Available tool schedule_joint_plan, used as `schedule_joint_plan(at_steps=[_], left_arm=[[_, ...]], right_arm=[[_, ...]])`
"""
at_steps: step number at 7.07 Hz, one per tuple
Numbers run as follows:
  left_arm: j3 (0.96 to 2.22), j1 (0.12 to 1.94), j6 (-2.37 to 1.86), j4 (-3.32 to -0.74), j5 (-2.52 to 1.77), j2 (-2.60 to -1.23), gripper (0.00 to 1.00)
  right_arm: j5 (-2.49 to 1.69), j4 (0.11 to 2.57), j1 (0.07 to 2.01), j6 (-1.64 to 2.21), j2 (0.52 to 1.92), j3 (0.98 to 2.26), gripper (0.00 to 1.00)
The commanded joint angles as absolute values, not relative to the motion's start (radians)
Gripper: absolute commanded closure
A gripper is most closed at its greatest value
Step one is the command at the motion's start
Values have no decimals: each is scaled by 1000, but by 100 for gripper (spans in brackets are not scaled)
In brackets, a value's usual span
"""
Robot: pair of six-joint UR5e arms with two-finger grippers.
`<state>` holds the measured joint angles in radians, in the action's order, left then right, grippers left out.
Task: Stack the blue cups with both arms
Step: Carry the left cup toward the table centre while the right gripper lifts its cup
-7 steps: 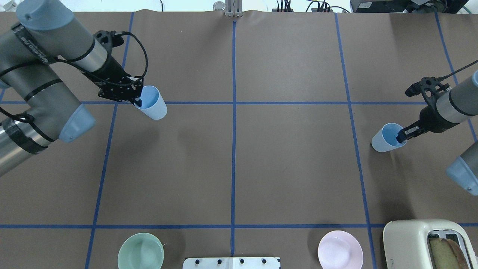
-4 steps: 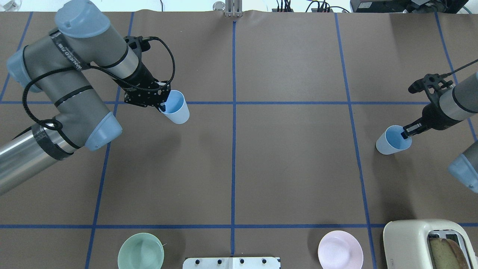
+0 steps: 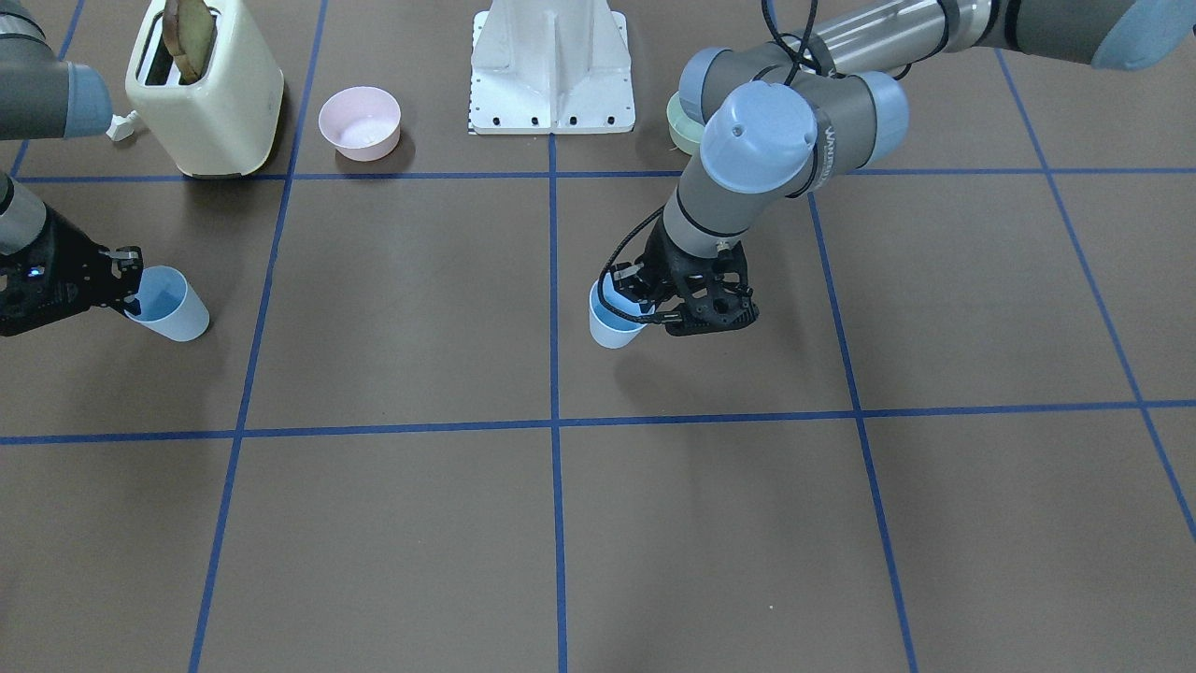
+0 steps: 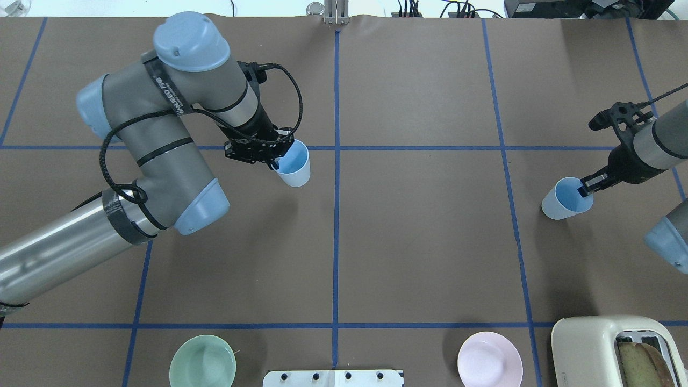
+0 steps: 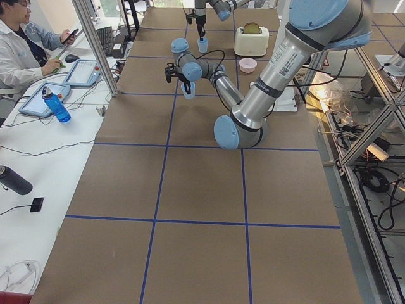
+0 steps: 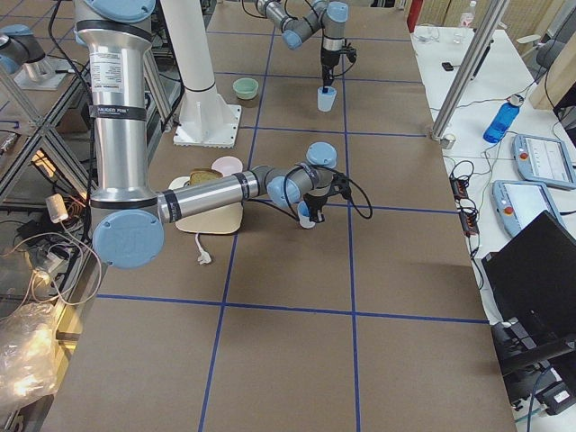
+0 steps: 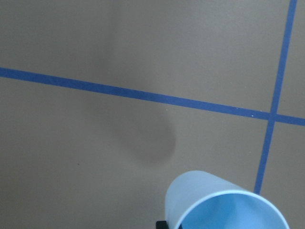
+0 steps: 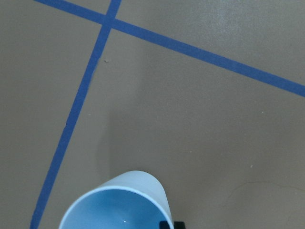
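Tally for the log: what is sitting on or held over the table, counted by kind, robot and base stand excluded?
Blue cups: 2
Bowls: 2 (one pink, one mint-green)
Toaster: 1
Total: 5

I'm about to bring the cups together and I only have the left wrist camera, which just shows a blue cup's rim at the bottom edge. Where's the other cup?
Observer: The other blue cup is far off toward the table's right end. The right gripper pinches its rim, one finger inside.
Operator: And where is mine on the table?
Observer: The left gripper holds your cup by the rim, just left of the centre tape line in the overhead view.
Operator: Anything in the way?
Observer: The pink bowl, mint bowl and toaster stand back near the robot's base, off the line between the cups.
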<state>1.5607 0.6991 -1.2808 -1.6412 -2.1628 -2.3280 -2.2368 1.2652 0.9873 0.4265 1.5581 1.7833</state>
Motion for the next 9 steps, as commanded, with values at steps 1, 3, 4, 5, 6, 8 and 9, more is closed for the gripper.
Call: schedule_joint_plan(at_steps=[1,3,4,5,6,8,9], left_arm=[[1526,637,-1330,-1641,-2106,-2384,100],[1494,623,-1336,-1651,-2091,-2399,100],[1483,606,-1335,-1654,-2057,-2410,100],[1470,603,-1333,-1658,-2057,-2410,100],[1454,600,-1333,-1658,-2057,-2414,100],[1450,600,-1327,-1660,-2057,-2415,100],[1437,592,-1327,-1687,-2056,-2414,100]], right_arm=[[-2247,1358,1023,426,1508,1819,100],[-2246,1557,1029,426,1377,1865,100],[-2243,1663,1034,426,1305,1888,100],[-2241,1757,1031,426,1243,1913,100],[-2237,1829,1032,428,1176,1916,100],[-2238,1937,1029,428,1092,1934,100],[-2243,1950,1029,433,1072,1934,100]])
